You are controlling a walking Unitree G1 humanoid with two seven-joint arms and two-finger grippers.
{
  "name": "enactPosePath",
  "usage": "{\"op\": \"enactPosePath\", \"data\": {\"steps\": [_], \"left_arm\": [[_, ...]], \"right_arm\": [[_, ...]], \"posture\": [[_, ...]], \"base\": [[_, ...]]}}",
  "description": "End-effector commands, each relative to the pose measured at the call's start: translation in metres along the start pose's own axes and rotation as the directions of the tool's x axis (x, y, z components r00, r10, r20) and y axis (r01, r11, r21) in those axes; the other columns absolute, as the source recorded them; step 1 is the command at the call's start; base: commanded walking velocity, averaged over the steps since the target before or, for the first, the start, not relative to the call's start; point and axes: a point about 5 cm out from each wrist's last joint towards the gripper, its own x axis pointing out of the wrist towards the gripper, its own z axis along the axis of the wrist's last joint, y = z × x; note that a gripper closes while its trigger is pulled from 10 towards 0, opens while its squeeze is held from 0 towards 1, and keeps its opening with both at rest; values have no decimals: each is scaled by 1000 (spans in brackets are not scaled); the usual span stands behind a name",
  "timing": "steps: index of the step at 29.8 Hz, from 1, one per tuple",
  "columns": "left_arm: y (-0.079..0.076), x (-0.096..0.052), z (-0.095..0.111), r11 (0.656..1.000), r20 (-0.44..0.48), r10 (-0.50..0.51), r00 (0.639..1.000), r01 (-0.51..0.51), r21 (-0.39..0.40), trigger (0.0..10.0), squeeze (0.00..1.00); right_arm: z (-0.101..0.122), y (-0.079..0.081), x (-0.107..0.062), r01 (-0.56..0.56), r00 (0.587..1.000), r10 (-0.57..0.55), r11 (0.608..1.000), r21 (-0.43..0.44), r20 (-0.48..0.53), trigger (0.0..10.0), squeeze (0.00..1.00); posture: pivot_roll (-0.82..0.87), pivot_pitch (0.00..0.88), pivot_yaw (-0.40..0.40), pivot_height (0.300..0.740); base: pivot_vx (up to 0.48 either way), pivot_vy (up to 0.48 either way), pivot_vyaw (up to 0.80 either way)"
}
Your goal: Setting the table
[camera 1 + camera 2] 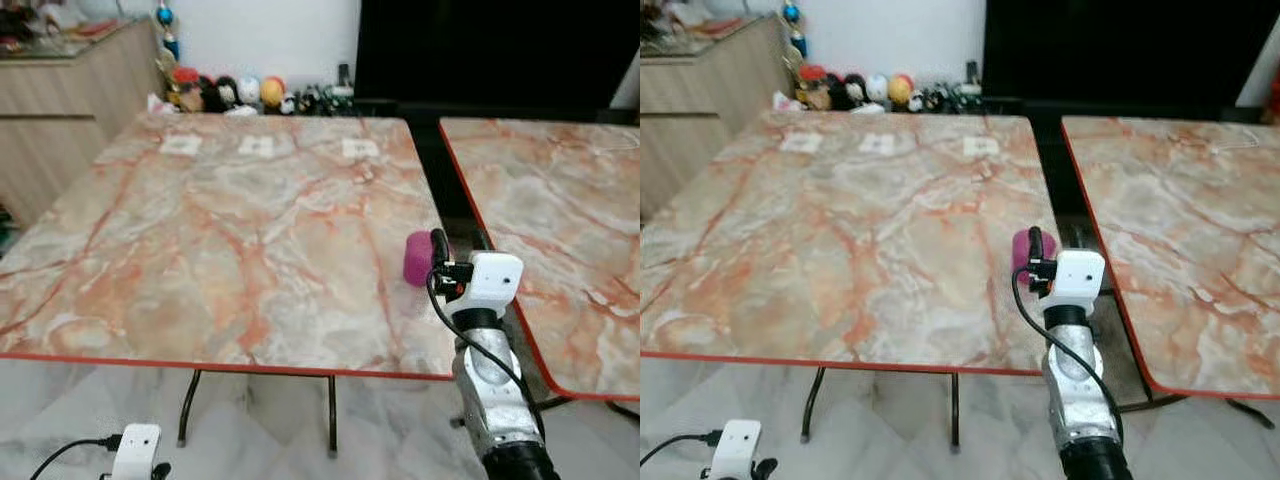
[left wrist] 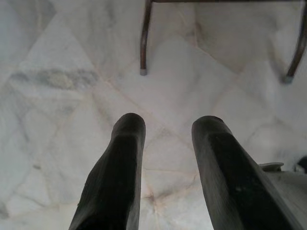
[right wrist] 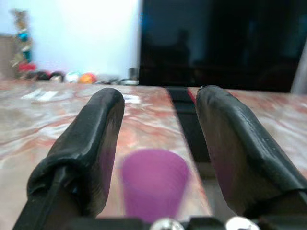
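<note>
Marble table [image 1: 230, 230] bears purple cup [image 1: 417, 258] beyond and below open right claw [image 3: 158, 139] fingers

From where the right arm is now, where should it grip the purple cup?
Grip the purple cup across its side walls, coming level from the near table edge. It stands on the table, tapered, ahead of and below the right gripper's open fingers.

Your head cameras are looking down across the table [image 1: 230, 240]; your right wrist camera is skimming it, your left facing floor [image 2: 57, 96].
</note>
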Motion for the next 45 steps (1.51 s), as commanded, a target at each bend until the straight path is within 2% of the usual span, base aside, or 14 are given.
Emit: {"op": "enactPosePath", "data": {"steps": [1, 6, 14, 21, 23, 30, 32, 36, 40, 45], "left_arm": [[1, -2, -7, 1000, -25, 1, 1000, -1, -2, 10000, 0], [1, -2, -7, 1000, -24, 4, 1000, -4, 0, 10000, 0], [2, -2, -7, 1000, -23, 9, 1000, -8, 3, 10000, 0], [2, -2, -8, 1000, -23, 8, 1000, -8, 5, 10000, 0], [2, -2, -8, 1000, -24, 8, 1000, -8, 5, 10000, 0], [2, -2, -7, 1000, -24, 6, 1000, -6, 7, 10000, 0], [1, -2, -7, 1000, -25, 3, 1000, -3, 9, 10000, 0], [1, -2, -7, 1000, -25, 1, 1000, -1, 8, 10000, 0], [1, -2, -8, 1000, -26, 0, 1000, 0, 9, 10000, 0], [0, -2, -9, 1000, -29, -4, 1000, 4, 13, 10000, 0]], "right_arm": [[3, 11, 1, -38, 999, 38, 999, 3, 11, 10000, 0], [2, 8, 1, -8, 1000, 8, 999, 33, 6, 10000, 0], [4, 6, 2, 1, 1000, -1, 1000, 26, 9, 10000, 0], [14, -6, 1, 117, 991, -119, 993, 33, 57, 10000, 0], [17, -9, 2, 146, 988, -148, 987, 61, 39, 10000, 0], [23, -18, 7, 144, 979, -149, 989, -45, -137, 10000, 0], [29, -15, 7, 68, 978, -83, 994, -81, -193, 10000, 0], [40, -6, 1, -28, 971, 2, 994, -105, -240, 10000, 0], [50, 0, -5, -75, 966, 43, 990, -118, -256, 10000, 0], [55, 1, -21, -117, 931, 44, 976, -183, -363, 10000, 0]], "posture": [[95, 0, -36, 740], [95, 0, -36, 740], [95, 0, -37, 740], [94, 0, -37, 740], [94, 0, -37, 740], [88, 0, -37, 740], [80, 0, -37, 740], [80, 0, -37, 740], [69, 0, -39, 740], [60, 0, -42, 740]], "base": [[364, 0, 800], [338, 0, 160], [0, 0, 0], [0, 0, 0], [0, 0, 0], [0, 0, 0], [0, 0, 0], [0, 0, 0], [0, 0, 0], [0, 0, 0]]}}
